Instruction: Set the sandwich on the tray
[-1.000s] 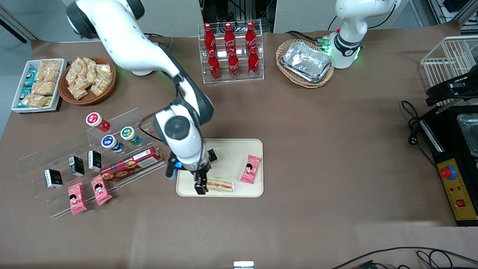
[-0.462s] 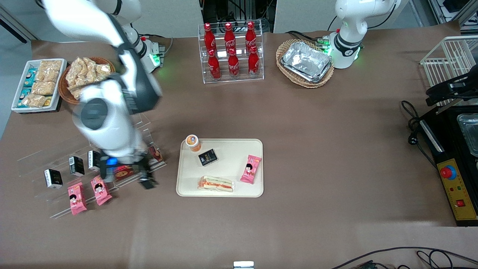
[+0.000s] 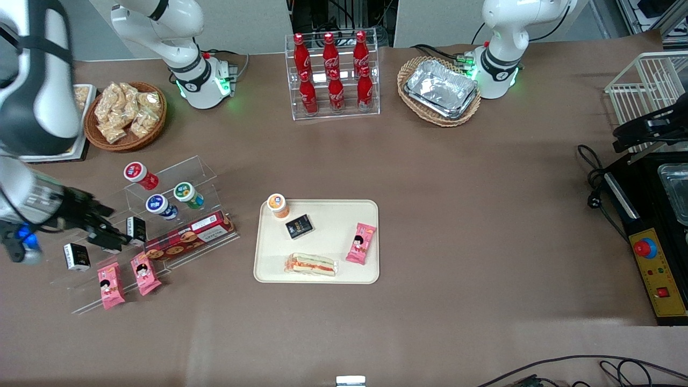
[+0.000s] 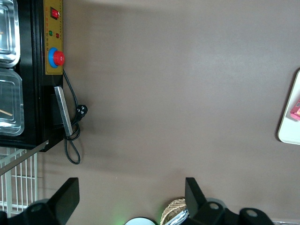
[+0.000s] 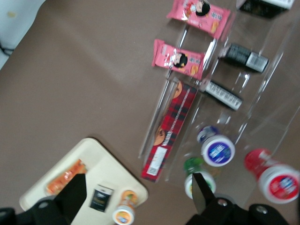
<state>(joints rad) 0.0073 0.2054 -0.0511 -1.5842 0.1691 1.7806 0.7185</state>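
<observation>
The sandwich [image 3: 312, 264], a plastic-wrapped wedge with red-orange and green filling, lies flat on the cream tray [image 3: 333, 228], near the tray's edge closest to the front camera. In the right wrist view the sandwich [image 5: 65, 176] and the tray [image 5: 86, 154] show small, from high above. My gripper [image 3: 110, 234] is open and holds nothing. It hovers over the clear acrylic stand [image 3: 177, 177] toward the working arm's end of the table, well away from the tray. Its two fingers [image 5: 75, 197] stand wide apart.
On the tray also sit an orange-lidded cup [image 3: 278, 205], a black carton [image 3: 299, 226] and a pink snack packet [image 3: 360, 243]. The stand carries cups, black cartons, a red biscuit box [image 3: 191, 236] and pink packets. A cola rack [image 3: 333, 75] and wicker baskets stand farther back.
The arm has swung from the tray over to the acrylic stand, rising as it went. The sandwich stays lying on the tray where the gripper let it go.
</observation>
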